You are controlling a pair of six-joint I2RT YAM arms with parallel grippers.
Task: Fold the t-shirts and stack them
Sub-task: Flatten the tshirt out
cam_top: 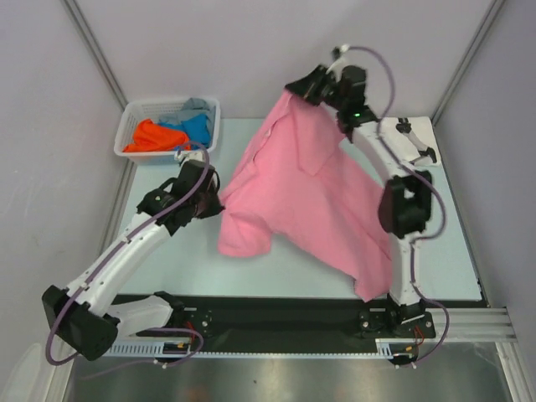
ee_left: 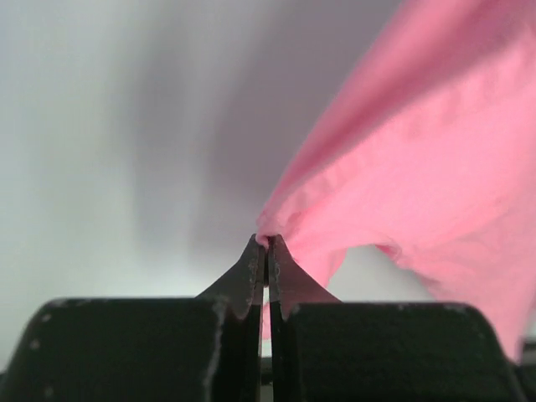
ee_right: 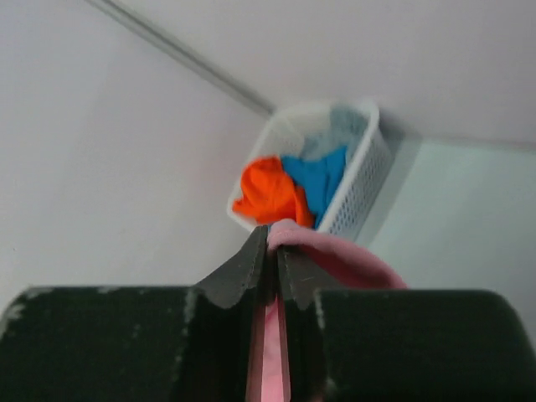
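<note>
While my left gripper (ee_left: 266, 247) and right gripper (ee_right: 272, 239) both clamp the pink t-shirt (cam_top: 310, 201), it hangs stretched between them above the table (cam_top: 452, 251). Soft, light, floppy — I'd hold hems or shoulders, never the sagging middle.

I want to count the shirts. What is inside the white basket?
The basket holds an orange shirt, a blue shirt and grey cloth at the back. Anything under them is covered.
</note>
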